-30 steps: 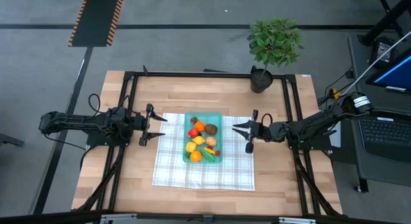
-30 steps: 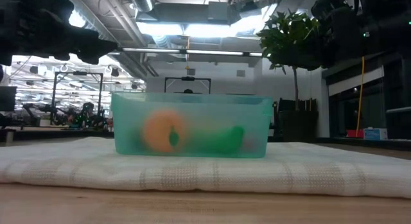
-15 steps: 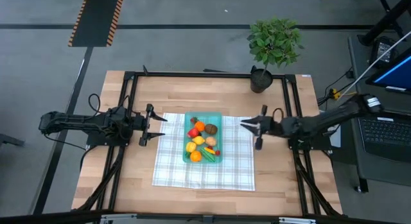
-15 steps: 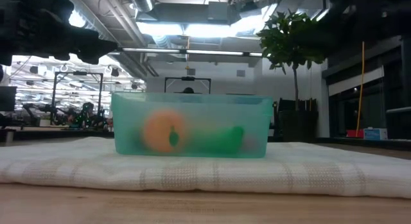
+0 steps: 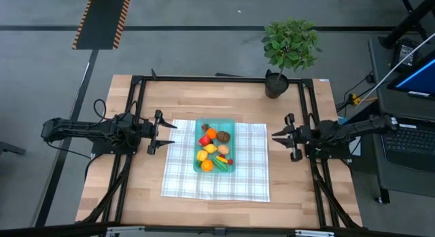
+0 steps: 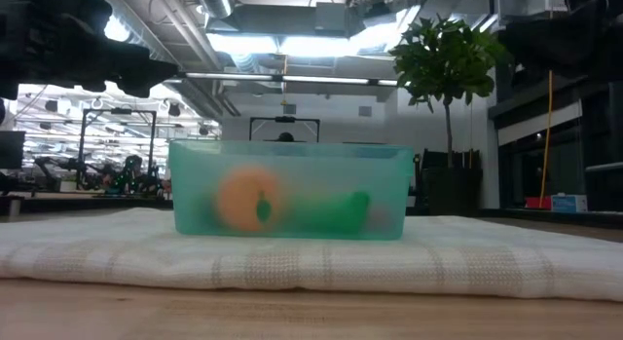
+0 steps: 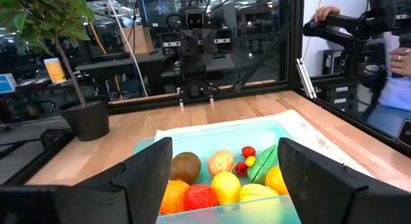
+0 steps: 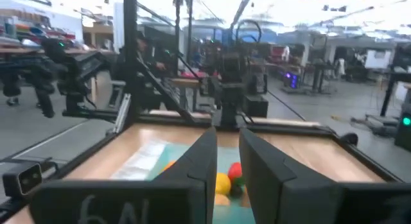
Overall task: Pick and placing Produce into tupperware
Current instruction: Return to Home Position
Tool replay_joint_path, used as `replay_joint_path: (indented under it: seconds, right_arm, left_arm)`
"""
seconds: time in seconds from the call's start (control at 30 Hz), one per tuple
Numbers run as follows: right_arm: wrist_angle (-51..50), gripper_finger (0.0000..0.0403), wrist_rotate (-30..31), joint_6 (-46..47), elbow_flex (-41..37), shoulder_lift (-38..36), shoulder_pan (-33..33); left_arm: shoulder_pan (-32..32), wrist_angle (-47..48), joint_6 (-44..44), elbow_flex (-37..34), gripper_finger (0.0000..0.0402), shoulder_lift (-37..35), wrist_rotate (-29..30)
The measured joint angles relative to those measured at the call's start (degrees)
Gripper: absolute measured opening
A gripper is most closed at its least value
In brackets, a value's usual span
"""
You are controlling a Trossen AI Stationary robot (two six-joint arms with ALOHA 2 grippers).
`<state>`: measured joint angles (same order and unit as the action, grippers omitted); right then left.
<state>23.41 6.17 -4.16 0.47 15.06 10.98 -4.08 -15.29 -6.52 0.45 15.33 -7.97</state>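
- The right gripper (image 5: pixel 274 136) hangs just off the right edge of the white-and-green checked cloth (image 5: pixel 251 170). Its fingers are drawn almost together and hold nothing.
- The left gripper (image 5: pixel 170 134) sits at the cloth's left edge, spread wide and empty, facing the container.
- The shallow rectangular translucent teal plastic tupperware (image 5: pixel 216 122) rests on the middle of the cloth, between the two grippers and apart from both.
- The small toy produce (image 5: pixel 212 147), in orange, yellow, red, brown and green, lies piled inside the tupperware.
- The cloth lies on the light wooden table (image 5: pixel 136 196).
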Motion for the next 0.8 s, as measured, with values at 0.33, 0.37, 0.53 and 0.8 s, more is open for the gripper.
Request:
replay_joint_path:
  seconds: [0.33, 0.37, 0.53, 0.8]
  right_arm:
    - [-12.7, 0.0069, -1.5, -0.9, -0.1, -13.4, -7.8]
    - [-14.2, 0.0069, -1.5, -0.9, -0.1, -15.0, -8.8]
    - [-17.1, 0.0069, -1.4, -1.2, -0.1, -15.0, -13.2]
    - [-21.4, 0.0069, -1.4, -2.4, -0.1, -14.5, -18.1]
  left_arm:
    - [0.0, 0.0, 0.0, 0.0, 0.0273, 0.0, 0.0]
    - [0.0, 0.0, 0.0, 0.0, 0.0273, 0.0, 0.0]
    - [0.0, 0.1, 0.0, 0.0, 0.0273, 0.0, 0.0]
    - [0.0, 0.2, 0.0, 0.0, 0.0273, 0.0, 0.0]
